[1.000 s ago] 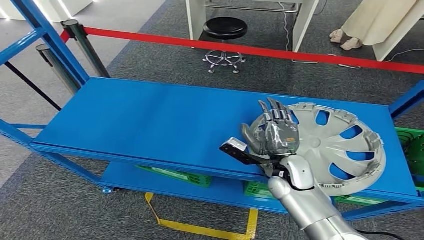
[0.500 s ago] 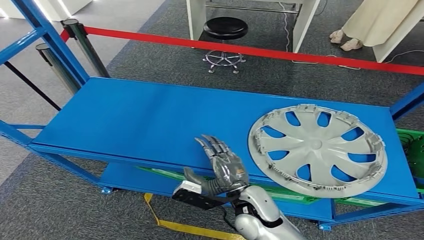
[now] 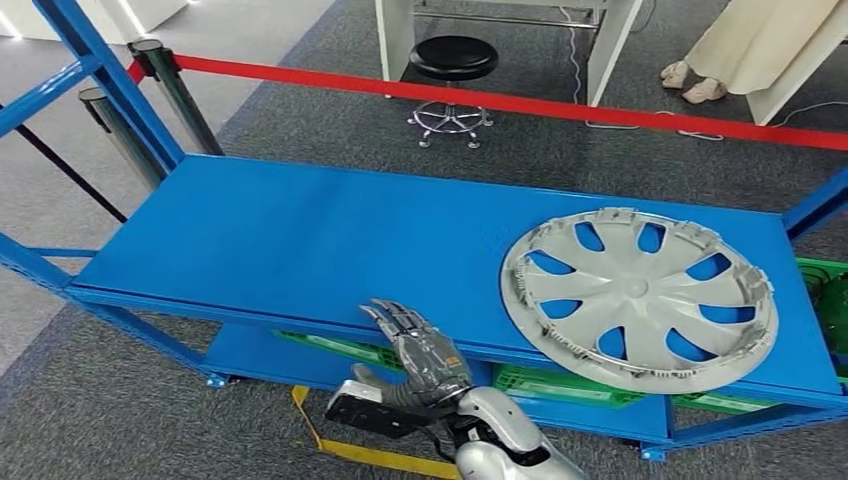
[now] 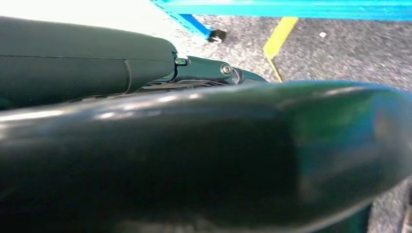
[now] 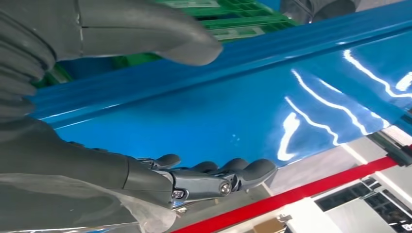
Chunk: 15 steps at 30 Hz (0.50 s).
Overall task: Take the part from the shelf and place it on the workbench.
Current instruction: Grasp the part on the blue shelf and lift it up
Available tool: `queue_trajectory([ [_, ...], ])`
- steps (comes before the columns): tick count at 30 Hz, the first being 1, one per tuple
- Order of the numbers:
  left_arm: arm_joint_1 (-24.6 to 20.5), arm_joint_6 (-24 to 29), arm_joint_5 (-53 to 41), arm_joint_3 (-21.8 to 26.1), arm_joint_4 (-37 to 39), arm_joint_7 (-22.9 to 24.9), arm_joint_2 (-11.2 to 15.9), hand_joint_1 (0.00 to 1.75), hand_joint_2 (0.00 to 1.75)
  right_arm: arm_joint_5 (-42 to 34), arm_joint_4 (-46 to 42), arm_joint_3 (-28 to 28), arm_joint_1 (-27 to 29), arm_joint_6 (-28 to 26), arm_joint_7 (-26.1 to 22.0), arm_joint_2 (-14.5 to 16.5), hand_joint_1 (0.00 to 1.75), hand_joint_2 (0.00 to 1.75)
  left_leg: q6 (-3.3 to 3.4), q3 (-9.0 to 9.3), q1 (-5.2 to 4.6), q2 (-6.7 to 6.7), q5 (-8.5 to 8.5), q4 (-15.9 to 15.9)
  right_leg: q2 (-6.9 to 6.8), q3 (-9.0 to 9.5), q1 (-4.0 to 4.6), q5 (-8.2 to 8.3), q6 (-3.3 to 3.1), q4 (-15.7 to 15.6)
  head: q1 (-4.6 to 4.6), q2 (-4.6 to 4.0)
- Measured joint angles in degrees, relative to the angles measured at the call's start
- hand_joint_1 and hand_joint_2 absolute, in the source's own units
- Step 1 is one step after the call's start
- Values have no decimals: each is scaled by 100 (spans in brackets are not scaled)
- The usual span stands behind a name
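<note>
head view: part (image 3: 640,297) right of robot hand (image 3: 420,352)

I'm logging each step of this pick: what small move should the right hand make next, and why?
Probably swing the right hand toward the wheel cover. The hand is open, holding nothing, at the front edge of the blue shelf, while the cover lies flat on the shelf well off to the robot's right, untouched.

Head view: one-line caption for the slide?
Right hand, open and empty, at the front edge of the blue shelf, apart from the silver wheel cover lying flat at its right end.
</note>
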Motion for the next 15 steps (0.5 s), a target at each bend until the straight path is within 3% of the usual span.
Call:
queue_trajectory([
  [3, 3, -6, -15, 14, 1, 8, 2, 0, 0, 255, 36, 51, -1, -171, 134, 13, 0, 175, -90, -48, 18, 4, -122, 143, -13, 16, -29, 42, -81, -28, -17, 0],
  [7, 17, -6, -34, 36, 1, 24, 4, 0, 0, 816, 32, 78, 16, -594, 393, 23, 0, 175, -197, -579, 55, 12, -757, 1410, -31, 21, -45, 50, -133, -37, -51, 0],
  [8, 20, -6, -39, 42, 1, 26, 5, 0, 0, 962, 20, 78, 34, -690, 452, 19, 0, 175, -207, -642, 62, 13, -778, 1573, -31, 21, -45, 49, -133, -36, -52, 0],
  [9, 20, -9, -45, 46, 1, 26, 5, 0, 0, 1090, 2, 76, 50, -771, 497, 13, 0, 175, -209, -603, 70, 14, -687, 1517, -27, 25, -45, 49, -132, -35, -53, 0],
  [11, 19, -22, -69, 52, 1, 26, 4, 0, 0, 1255, -56, 69, 62, -885, 540, -9, 0, 87, -198, -268, 86, 16, -310, 848, -16, 42, -46, 44, -123, -34, -54, 0],
  [13, 20, -38, -91, 58, 0, 26, 0, 0, 0, 1325, -115, 43, 57, -934, 557, -34, 0, 0, -169, 48, 83, 13, -96, 183, -4, 34, -21, 34, -83, -18, -52, 0],
  [15, 24, -51, -104, 67, 0, 26, -4, 0, 0, 1439, -156, 10, 55, -968, 574, -55, 0, 0, -118, 114, 63, 7, -100, 4, -2, 9, -4, 38, -24, -14, -49, 0],
])
